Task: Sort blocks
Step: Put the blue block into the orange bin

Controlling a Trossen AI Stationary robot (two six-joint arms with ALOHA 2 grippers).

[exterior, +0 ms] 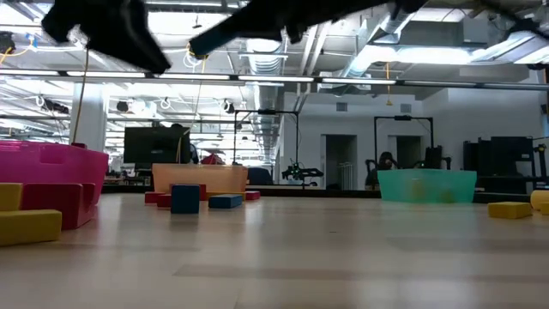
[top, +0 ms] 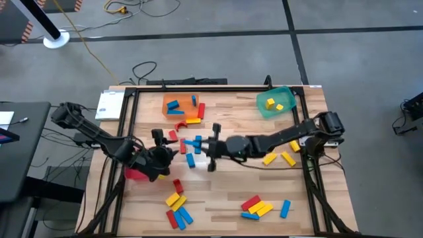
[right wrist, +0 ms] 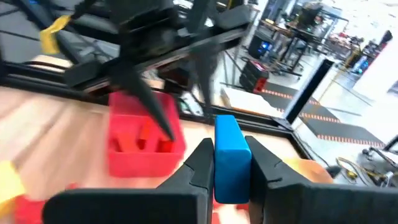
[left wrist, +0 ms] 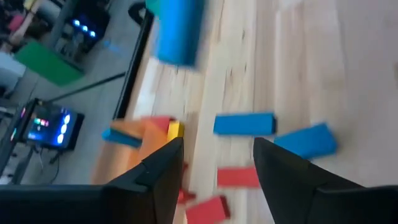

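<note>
Fingers of my right gripper clamp a blue block; my left gripper stands apart; red bin holds red blocks.

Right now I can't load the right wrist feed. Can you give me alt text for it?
The right claw is shut on an upright blue block, pinched between its two dark fingers. Just beyond stands the red bin with red blocks inside, and the left arm hangs over it. The wooden table runs beneath, and the room lies behind.
</note>
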